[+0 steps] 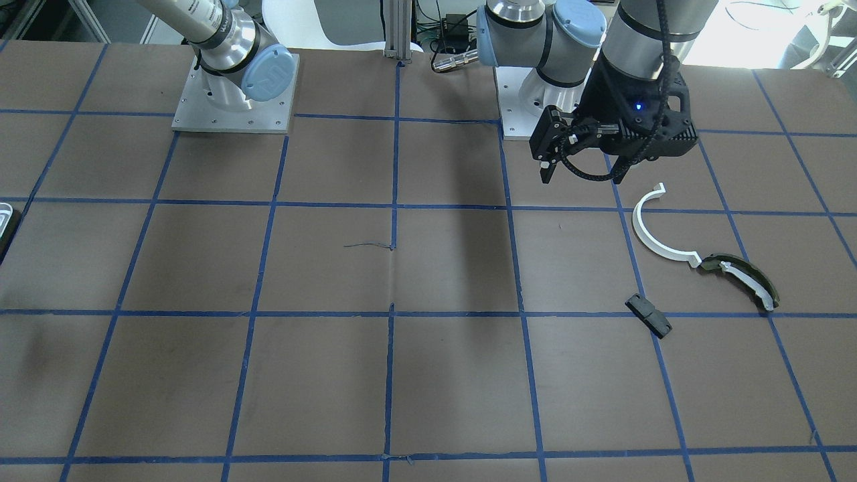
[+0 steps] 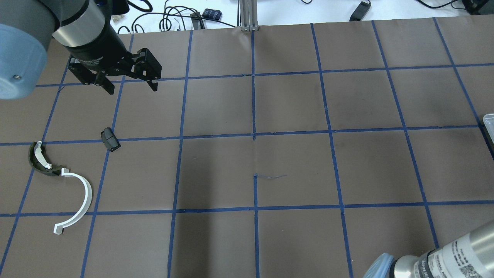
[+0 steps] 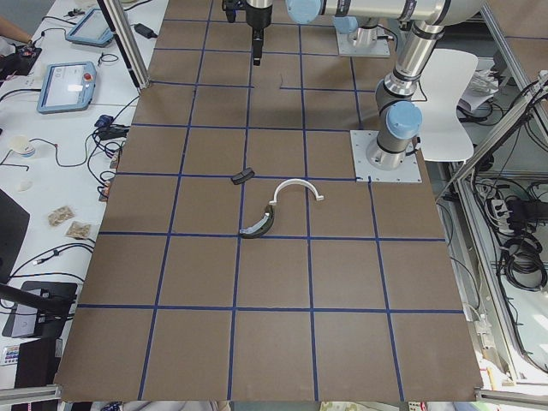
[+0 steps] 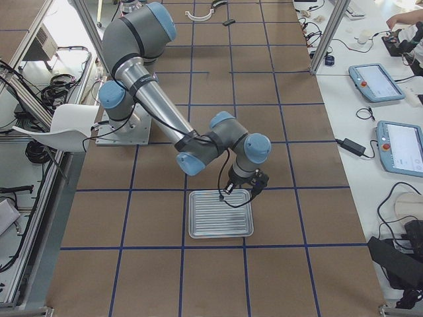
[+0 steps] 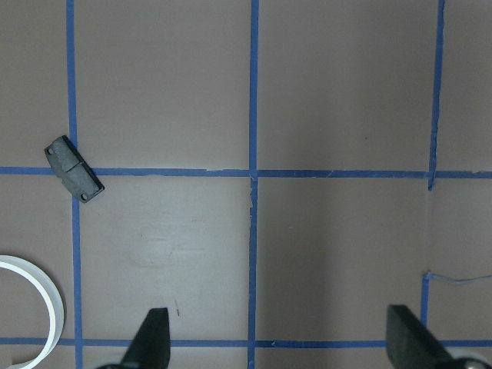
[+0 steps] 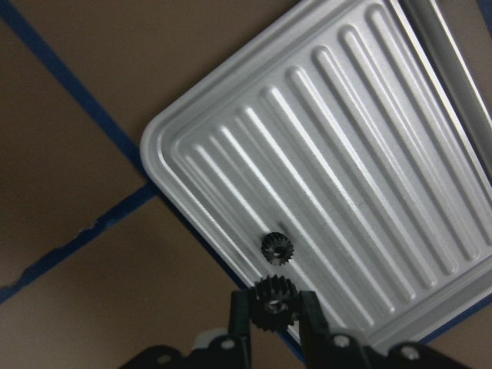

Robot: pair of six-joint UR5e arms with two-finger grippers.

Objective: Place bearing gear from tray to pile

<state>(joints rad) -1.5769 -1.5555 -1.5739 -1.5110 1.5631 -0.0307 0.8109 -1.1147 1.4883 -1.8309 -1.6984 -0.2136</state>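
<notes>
My right gripper (image 6: 274,301) is shut on a small black bearing gear (image 6: 274,294) and holds it just above the near rim of the ribbed pale tray (image 6: 369,123). A second small dark gear shape (image 6: 277,247) shows on the tray just beyond it. In the exterior right view the right gripper (image 4: 241,191) hangs over the tray (image 4: 221,224). The pile is at the table's far end: a white half-ring (image 2: 83,197), an olive curved piece (image 2: 38,160) and a black block (image 2: 110,139). My left gripper (image 2: 131,88) is open and empty above the table beside the pile.
The brown table has a blue tape grid. The left arm's base plate (image 1: 535,114) and the right arm's base plate (image 1: 234,114) stand at the robot's side. Only slivers of the tray show in the front view (image 1: 3,221) and the overhead view (image 2: 489,123).
</notes>
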